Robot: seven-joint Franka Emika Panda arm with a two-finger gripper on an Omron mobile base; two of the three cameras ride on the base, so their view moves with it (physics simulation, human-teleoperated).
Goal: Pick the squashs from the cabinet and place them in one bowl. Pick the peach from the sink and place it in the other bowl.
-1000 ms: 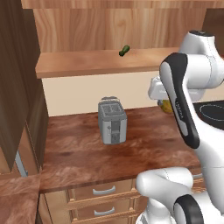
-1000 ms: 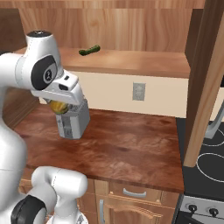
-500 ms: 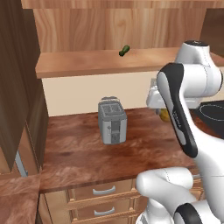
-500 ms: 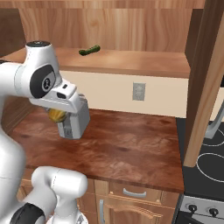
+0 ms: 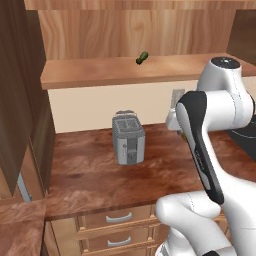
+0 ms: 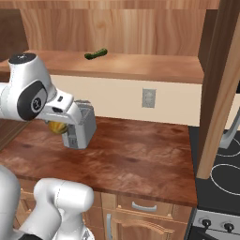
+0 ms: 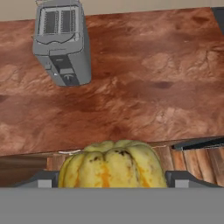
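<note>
Yellow squash [image 7: 112, 164] sits clamped between the jaws, above the wooden counter [image 7: 144, 83].

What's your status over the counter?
Tool clamped on yellow squash, above the counter. Green squash on cabinet shelf. Toaster beside the arm; neither bowl in sight.
</note>
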